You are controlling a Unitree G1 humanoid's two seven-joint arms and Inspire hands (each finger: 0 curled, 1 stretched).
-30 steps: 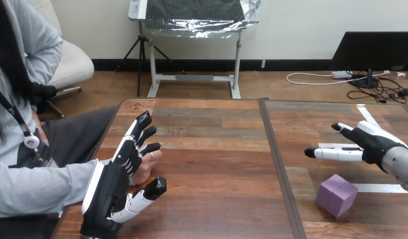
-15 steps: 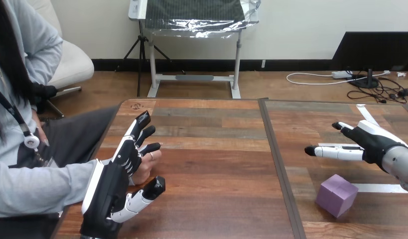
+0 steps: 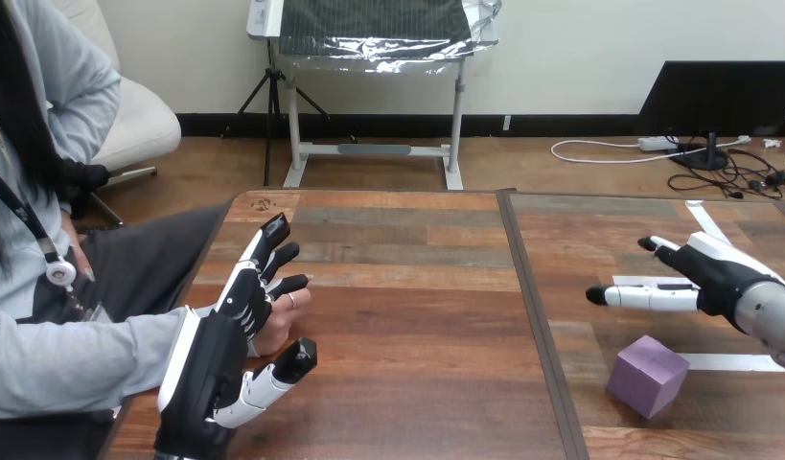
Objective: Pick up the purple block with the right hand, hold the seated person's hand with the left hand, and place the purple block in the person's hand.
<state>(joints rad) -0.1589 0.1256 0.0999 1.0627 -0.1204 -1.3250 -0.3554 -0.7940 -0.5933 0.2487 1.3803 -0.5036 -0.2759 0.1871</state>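
The purple block [image 3: 647, 376] is seen on the wooden table [image 3: 417, 316] at its near right, turned so that a corner faces the near edge, and it is touched by nothing. A strip of white tape [image 3: 728, 362] is stuck to the tabletop just right of it. Farther back, apart from the block, the right hand [image 3: 716, 273] is held over the table with its fingers stretched straight toward the left and nothing in its grasp. At the table's near left edge the left hand [image 3: 216, 364] is held up above the tabletop, fingers extended and thumb splayed rightward. The person's hand [image 3: 285, 321] is found beneath those straight fingers, not touching them; no curl round it is seen.
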